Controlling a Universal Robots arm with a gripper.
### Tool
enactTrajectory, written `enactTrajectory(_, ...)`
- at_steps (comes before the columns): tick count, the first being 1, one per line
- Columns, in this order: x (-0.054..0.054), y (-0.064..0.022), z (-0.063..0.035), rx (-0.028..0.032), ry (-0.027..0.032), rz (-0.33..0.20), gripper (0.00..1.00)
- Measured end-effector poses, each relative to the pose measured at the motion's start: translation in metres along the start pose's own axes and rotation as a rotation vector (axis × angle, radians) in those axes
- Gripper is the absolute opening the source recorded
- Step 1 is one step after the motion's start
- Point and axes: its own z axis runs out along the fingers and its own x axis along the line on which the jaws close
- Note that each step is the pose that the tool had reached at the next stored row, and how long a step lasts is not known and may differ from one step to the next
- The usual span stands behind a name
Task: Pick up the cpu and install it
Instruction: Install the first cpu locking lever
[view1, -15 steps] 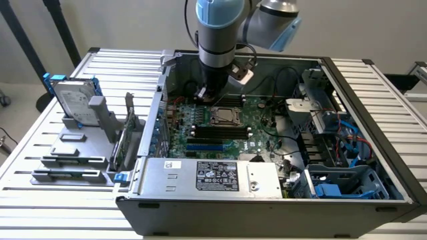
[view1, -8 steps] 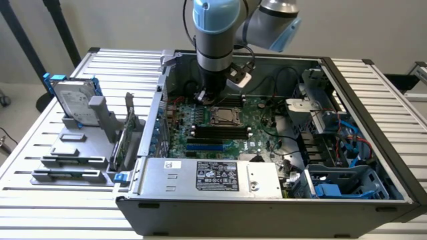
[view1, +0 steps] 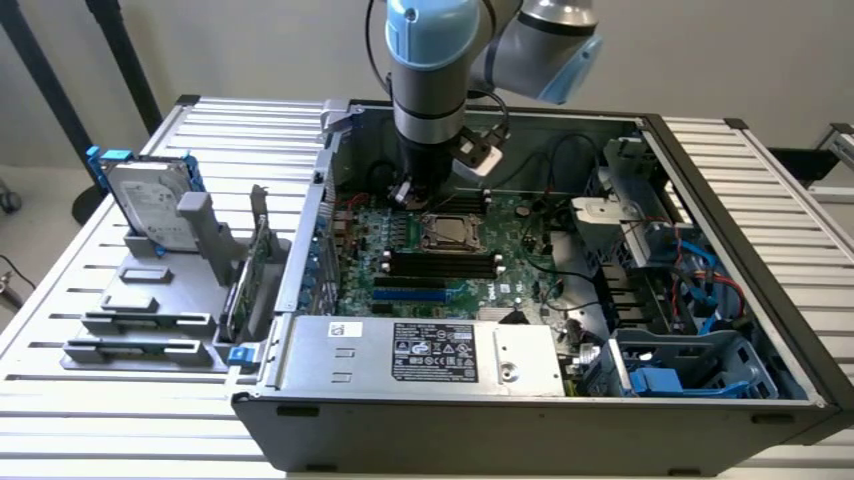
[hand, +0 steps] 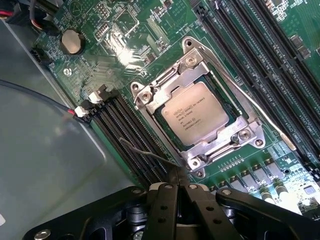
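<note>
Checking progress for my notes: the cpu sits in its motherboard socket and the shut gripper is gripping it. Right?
Not quite. In the wrist view the cpu does sit in the socket, but the shut gripper holds nothing and is apart from it.

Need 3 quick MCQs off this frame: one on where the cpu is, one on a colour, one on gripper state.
1. Where is the cpu?
A. On the rack outside the case
B. In the motherboard socket, under its metal frame
C. Between the gripper fingers

2. What colour is the frame around the hard drive?
A. Blue
B. Red
C. Yellow

3. How is the gripper?
A. Wide open
B. Shut on the cpu
C. Shut, holding nothing

Answers:
1 B: the chip lies inside the socket frame in the wrist view.
2 A: blue edges show around the drive in the exterior view.
3 C: the fingers meet beside the socket with nothing between them.
</note>
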Motion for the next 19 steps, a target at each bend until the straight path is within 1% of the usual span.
enactTrajectory(9,-0.0006,0.0003,0.0037,-0.0012,0.0008,-0.001,0.11)
enactTrajectory(19,0.0000,0.0020,0.0055,-0.0016,0.0011,-0.001,0.11)
